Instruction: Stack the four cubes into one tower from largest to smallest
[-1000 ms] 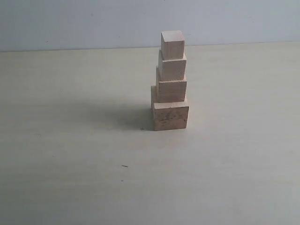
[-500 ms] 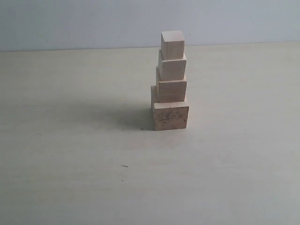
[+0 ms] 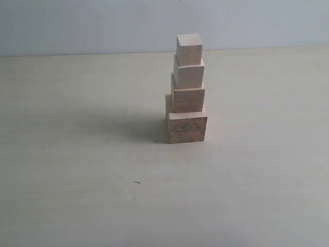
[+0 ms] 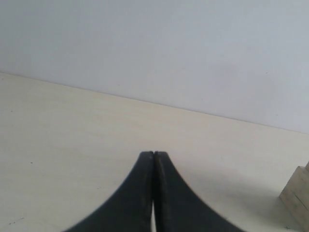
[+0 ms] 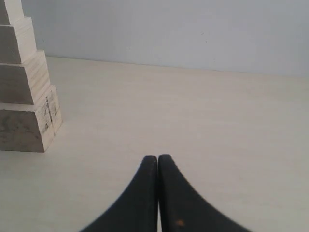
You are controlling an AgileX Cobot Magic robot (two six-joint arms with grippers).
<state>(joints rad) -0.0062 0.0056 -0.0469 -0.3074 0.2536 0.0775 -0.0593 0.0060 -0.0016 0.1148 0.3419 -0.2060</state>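
The tower (image 3: pixel 187 90) stands upright on the pale table in the exterior view: the largest cube (image 3: pixel 187 127), mottled brown, lies lowest, then two paler cubes, then the smallest cube (image 3: pixel 189 49) on top. No arm shows in that view. My left gripper (image 4: pixel 153 153) is shut and empty, with only a corner of the largest cube (image 4: pixel 298 195) at the frame's edge. My right gripper (image 5: pixel 158 156) is shut and empty too, apart from the tower (image 5: pixel 24 92), whose top is cut off by the frame.
A pale table (image 3: pixel 77 154) spreads all round the tower, with a plain light wall (image 3: pixel 103 25) behind its far edge. A small dark speck (image 3: pixel 136 182) lies on the table in front of the tower.
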